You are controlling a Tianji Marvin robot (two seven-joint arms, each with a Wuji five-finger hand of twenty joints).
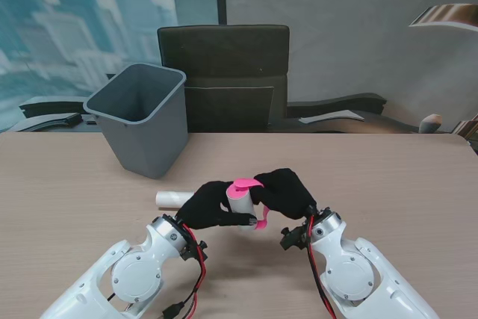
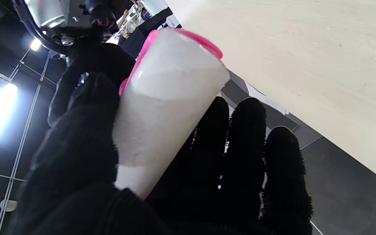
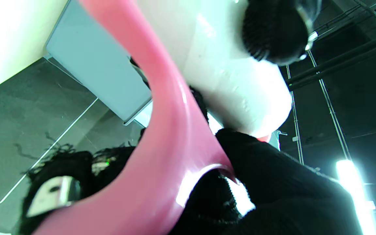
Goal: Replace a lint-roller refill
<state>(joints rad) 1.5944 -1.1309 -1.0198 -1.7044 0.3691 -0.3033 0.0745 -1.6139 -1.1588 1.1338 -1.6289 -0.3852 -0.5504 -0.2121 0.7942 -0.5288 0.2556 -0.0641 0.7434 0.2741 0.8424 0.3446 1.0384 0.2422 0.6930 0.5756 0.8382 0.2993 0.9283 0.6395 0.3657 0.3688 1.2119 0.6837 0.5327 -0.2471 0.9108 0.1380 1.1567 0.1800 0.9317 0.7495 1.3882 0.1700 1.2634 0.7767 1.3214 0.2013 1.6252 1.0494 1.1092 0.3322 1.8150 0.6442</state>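
Between my two black-gloved hands, lifted over the table's middle, is a pink lint roller with a white refill roll on it. My left hand is shut around the white roll, whose far end shows a pink rim. My right hand grips the roller's pink handle, which curves beside the white roll. A second white roll lies on the table just left of my left hand, partly hidden by it.
A grey waste bin stands on the table at the far left. A dark office chair sits behind the table's far edge.
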